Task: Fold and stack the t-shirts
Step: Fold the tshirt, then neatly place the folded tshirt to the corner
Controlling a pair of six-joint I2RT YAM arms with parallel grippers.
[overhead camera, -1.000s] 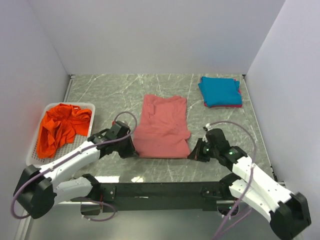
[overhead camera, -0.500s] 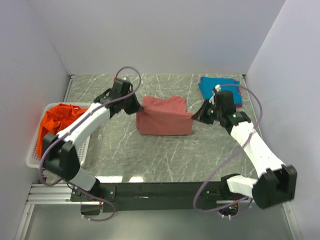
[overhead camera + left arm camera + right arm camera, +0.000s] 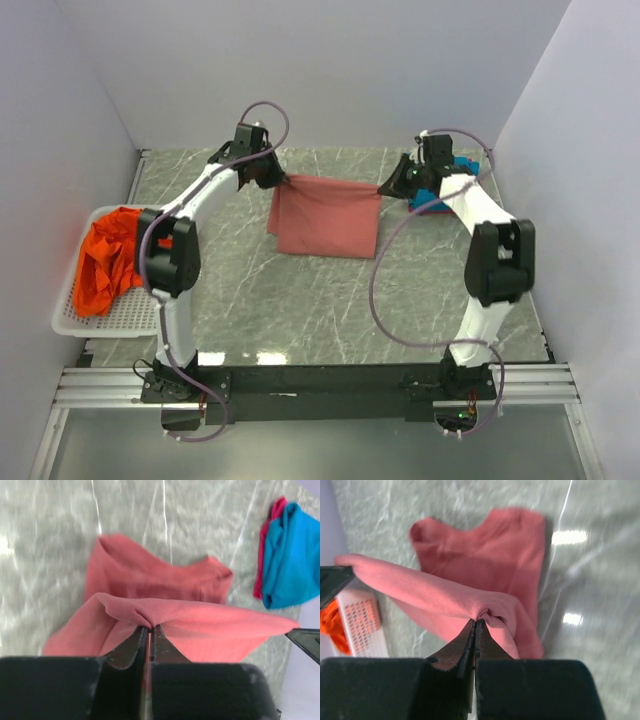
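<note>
One salmon-red t-shirt (image 3: 325, 215) hangs taut between my left gripper (image 3: 278, 180) and right gripper (image 3: 386, 186), its loose half trailing on the table (image 3: 300, 300) beneath them. Both sets of jaws are closed, each pinching a corner fold. Risk: unequal lowering would skew the fold; a thin pinch could slip, dropping one corner.

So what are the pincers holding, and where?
Both hold the salmon-red shirt: the left pincer pinches the left end of its raised far edge, the right pincer the right end.
</note>
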